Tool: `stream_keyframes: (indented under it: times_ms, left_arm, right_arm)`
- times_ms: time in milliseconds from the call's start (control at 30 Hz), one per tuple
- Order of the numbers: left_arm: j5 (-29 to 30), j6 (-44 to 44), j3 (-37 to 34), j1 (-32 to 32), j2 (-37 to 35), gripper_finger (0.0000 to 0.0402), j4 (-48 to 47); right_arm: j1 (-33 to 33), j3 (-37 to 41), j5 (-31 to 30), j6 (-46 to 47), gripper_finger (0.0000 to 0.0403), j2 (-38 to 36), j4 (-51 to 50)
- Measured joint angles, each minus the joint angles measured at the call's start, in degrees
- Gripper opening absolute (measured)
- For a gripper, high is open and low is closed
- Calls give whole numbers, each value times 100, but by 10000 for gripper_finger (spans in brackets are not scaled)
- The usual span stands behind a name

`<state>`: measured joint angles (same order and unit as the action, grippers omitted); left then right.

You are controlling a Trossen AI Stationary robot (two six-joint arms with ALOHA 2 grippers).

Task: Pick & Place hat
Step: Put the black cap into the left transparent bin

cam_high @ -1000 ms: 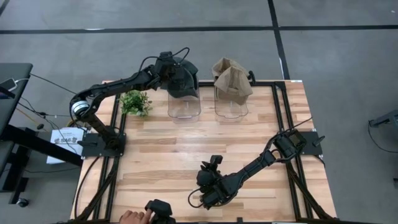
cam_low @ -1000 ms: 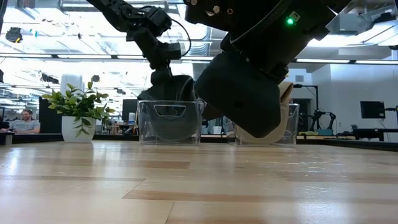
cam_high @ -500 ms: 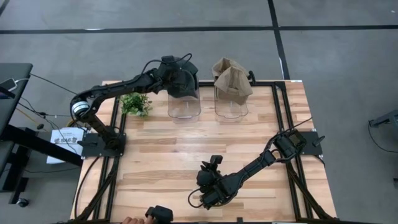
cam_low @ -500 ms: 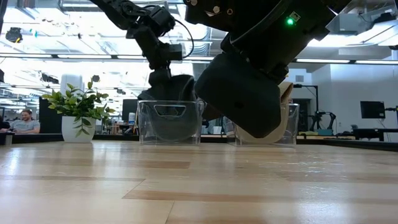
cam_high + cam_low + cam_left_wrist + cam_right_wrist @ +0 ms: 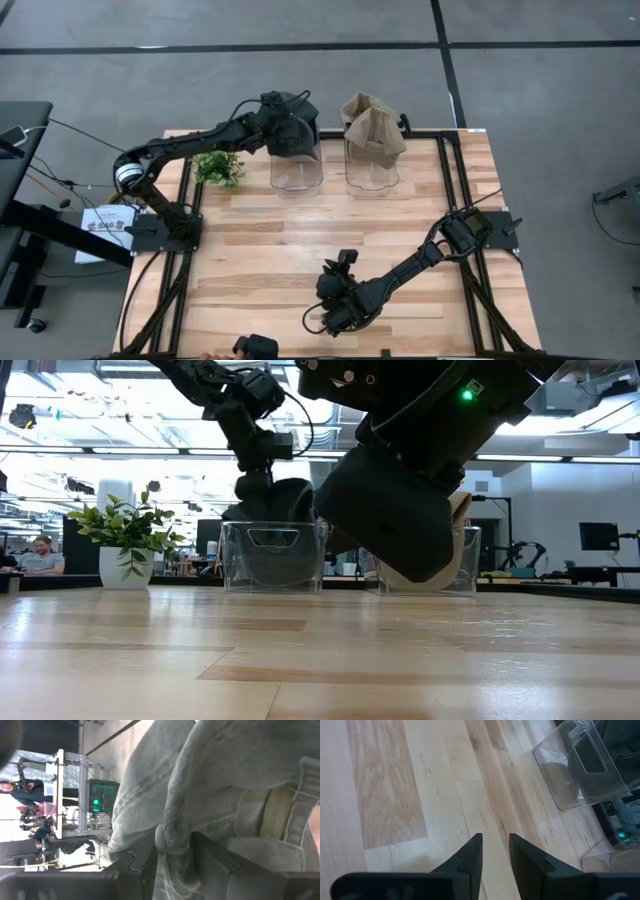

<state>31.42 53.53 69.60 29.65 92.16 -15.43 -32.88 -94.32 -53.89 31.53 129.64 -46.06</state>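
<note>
A dark grey hat [image 5: 298, 136] [image 5: 278, 500] sits partly inside the left clear bin [image 5: 295, 173] [image 5: 272, 556] at the table's far edge, with its upper part above the rim. My left gripper [image 5: 278, 112] [image 5: 255, 472] [image 5: 172, 847] is right above it, shut on its cloth. A tan hat [image 5: 372, 122] lies on top of the right clear bin [image 5: 372, 175]. My right gripper [image 5: 328, 318] [image 5: 495, 842] waits low over the wood near the table's near edge, its fingers a narrow gap apart and holding nothing. My left gripper pinches a bunched fold of the grey hat's cloth [image 5: 175, 832] between its two fingers [image 5: 142, 865], coming from above and pointing down. The hat hangs below the fingers with its lower part inside the left bin; whether it rests on the bin floor I cannot tell.
A small potted plant [image 5: 217, 165] [image 5: 125, 532] stands left of the left bin. A black object [image 5: 257, 346] lies at the table's near edge. The right arm's bulk [image 5: 400, 510] fills the low view's middle. Bare wood [image 5: 300, 235] lies between the bins and the right gripper. A person [image 5: 40, 555] sits far behind.
My left gripper has shifted a little toward the table's near edge over the left bin, carrying the grey hat's top with it. A person's hand at the near edge has drawn back almost out of view, leaving the black object there.
</note>
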Motion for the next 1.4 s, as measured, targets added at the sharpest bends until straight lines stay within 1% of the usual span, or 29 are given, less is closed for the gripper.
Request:
stream_keyframes:
  times_ms: [67, 233, 400, 533, 667, 833, 1067, 1133, 1300, 1400]
  left_arm:
    - [-79, -72, 0, 2, -27, 118, -71]
    - [-576, -319, 0, 29, -288, 118, -143]
    - [-625, -348, 0, 35, -677, 118, -302]
    - [-785, -596, 0, 58, -898, 118, -483]
    - [-810, -758, 0, 92, -923, 118, -627]
    - [-806, -1011, 0, 233, -885, 118, -580]
    - [-1039, -1223, 4, 509, -842, 118, -514]
    - [-1000, -1227, 4, 538, -842, 118, -430]
    - [-184, -1230, 4, 546, -844, 118, -424]
    - [-6, -1334, 2, 434, -975, 118, -673]
  right_arm:
    - [0, 0, 0, 0, 87, 0, -18]
    - [0, 0, 0, 1, 87, 0, -18]
    - [0, 0, 0, 2, 87, 0, -18]
    - [0, 0, 0, 2, 87, 0, -18]
    - [0, 0, 0, 37, 87, 0, -16]
    - [0, 0, 1, 44, 87, 0, -15]
    - [0, 1, 2, 48, 87, 0, -16]
    - [0, 1, 0, 48, 87, 0, -16]
    - [0, 2, -2, 48, 87, 0, -18]
    - [-2, 2, -102, 66, 87, 0, -16]
